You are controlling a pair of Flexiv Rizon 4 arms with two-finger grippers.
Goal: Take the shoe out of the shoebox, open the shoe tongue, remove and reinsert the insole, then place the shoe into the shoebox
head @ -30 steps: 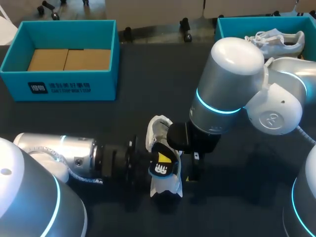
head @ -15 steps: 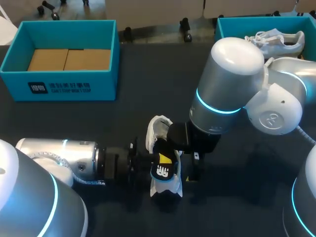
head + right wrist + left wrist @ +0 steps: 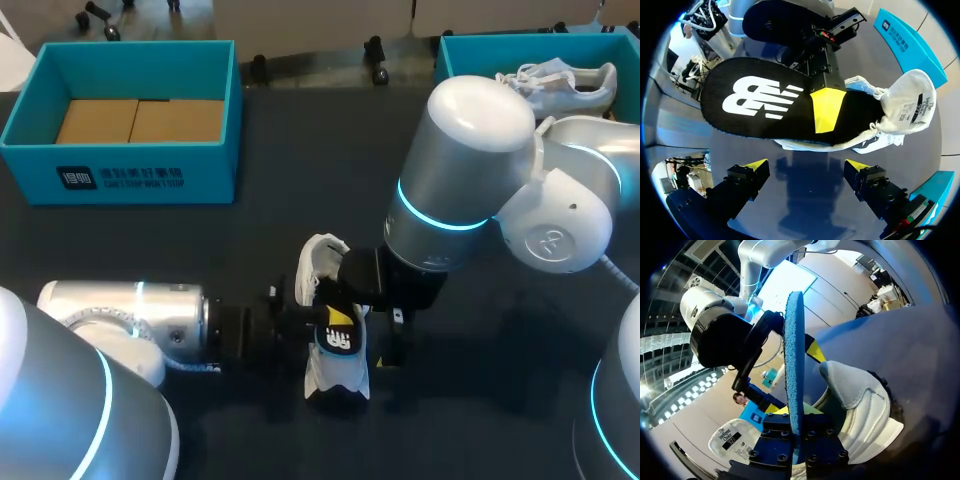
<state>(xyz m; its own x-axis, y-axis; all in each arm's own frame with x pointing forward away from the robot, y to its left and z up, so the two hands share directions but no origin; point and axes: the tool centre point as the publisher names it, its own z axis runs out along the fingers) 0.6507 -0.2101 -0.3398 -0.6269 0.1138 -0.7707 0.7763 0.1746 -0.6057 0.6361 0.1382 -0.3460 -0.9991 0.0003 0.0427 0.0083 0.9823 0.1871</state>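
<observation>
Left hand [image 3: 326, 332] pinched on the insole [image 3: 780, 105]; right hand [image 3: 805, 167] spread wide, facing it.

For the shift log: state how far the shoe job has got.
Done: the shoe sits on the table, outside the left shoebox. In hand: the left pincer is shut on the insole, most of it clear of the shoe; the right pincer is open close by. Left: seat the insole, then box the shoe.

One camera hangs high behind the robot, looking down across the whole table [image 3: 250, 250]. The two wrist cameras sit very close, looking roughly at right angles to each other. All three share the insole [image 3: 338, 338] and shoe [image 3: 338, 378].
</observation>
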